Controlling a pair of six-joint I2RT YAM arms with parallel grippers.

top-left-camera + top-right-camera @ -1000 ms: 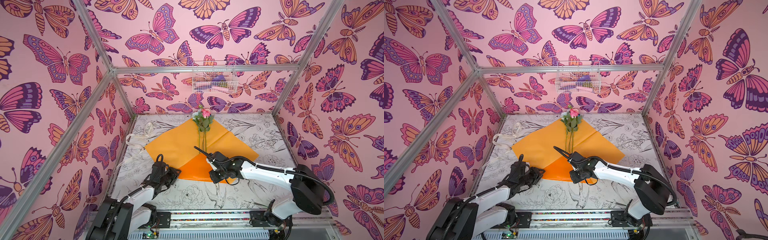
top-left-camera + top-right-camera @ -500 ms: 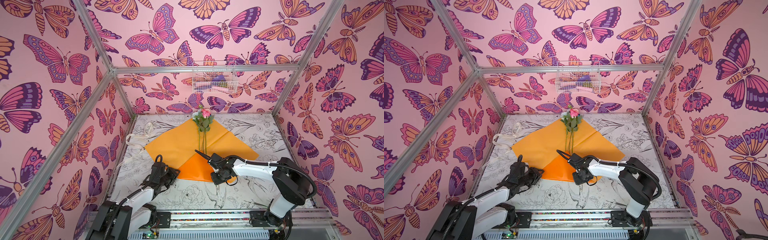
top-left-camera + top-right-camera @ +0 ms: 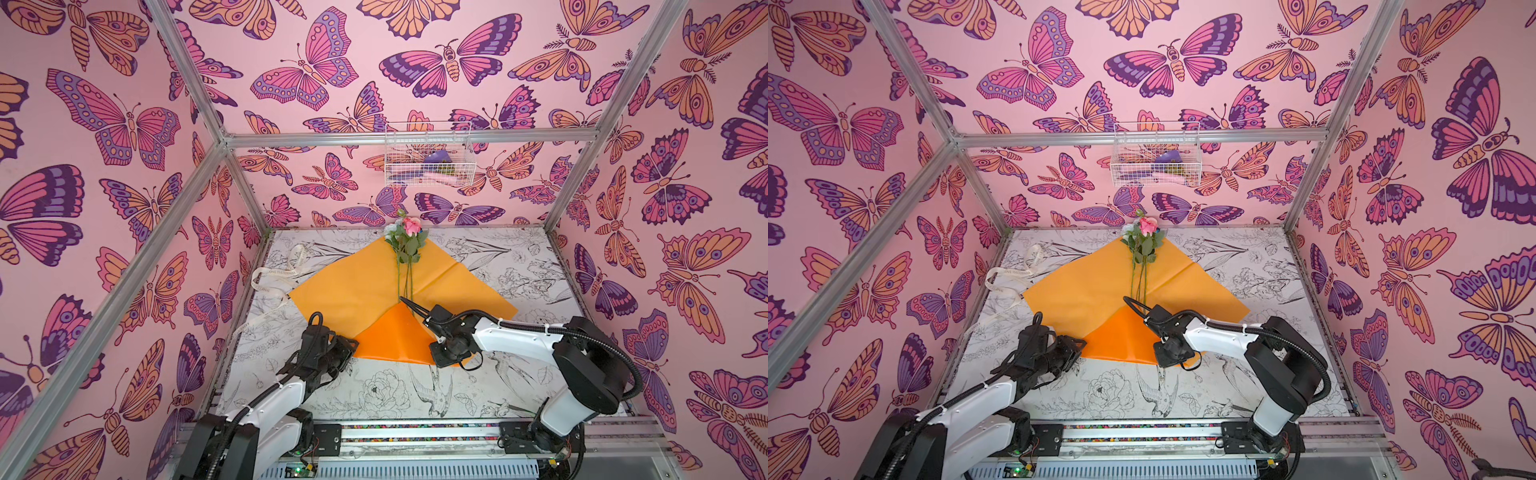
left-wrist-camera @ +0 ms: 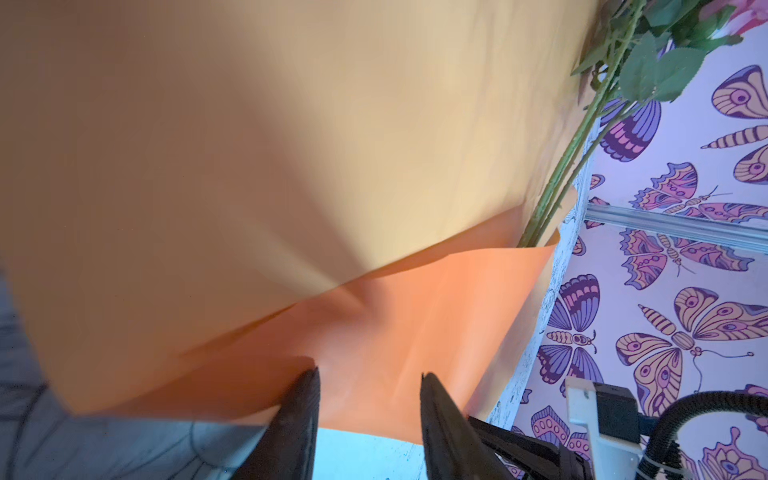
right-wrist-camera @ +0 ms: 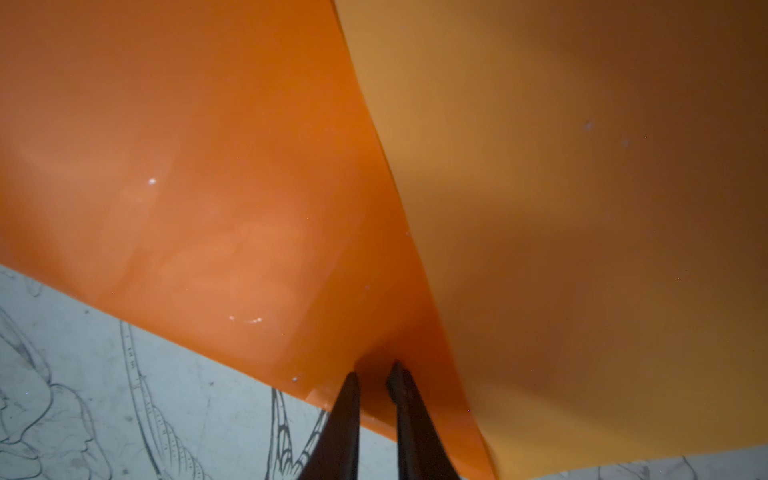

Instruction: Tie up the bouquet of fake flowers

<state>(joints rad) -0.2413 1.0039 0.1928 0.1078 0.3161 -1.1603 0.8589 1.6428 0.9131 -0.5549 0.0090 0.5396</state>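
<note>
Bouquet of fake flowers [image 3: 406, 249] lies mid-counter [image 3: 386, 390], stems on its orange paper [image 3: 353, 291], near corner folded over them. Left hand [image 4: 368, 374] is open at the paper's edge, holding nothing. Right hand [image 5: 374, 368] is barely cracked open on that fold, nothing visibly pinched.

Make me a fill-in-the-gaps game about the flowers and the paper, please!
1. The fake flowers lie on a paper sheet whose colour is ____.
2. In both top views the cream ribbon lies on the table to the ____ of the sheet.
3. The sheet's near corner is ____ up over the stem ends.

Missing words: orange; left; folded.
</note>
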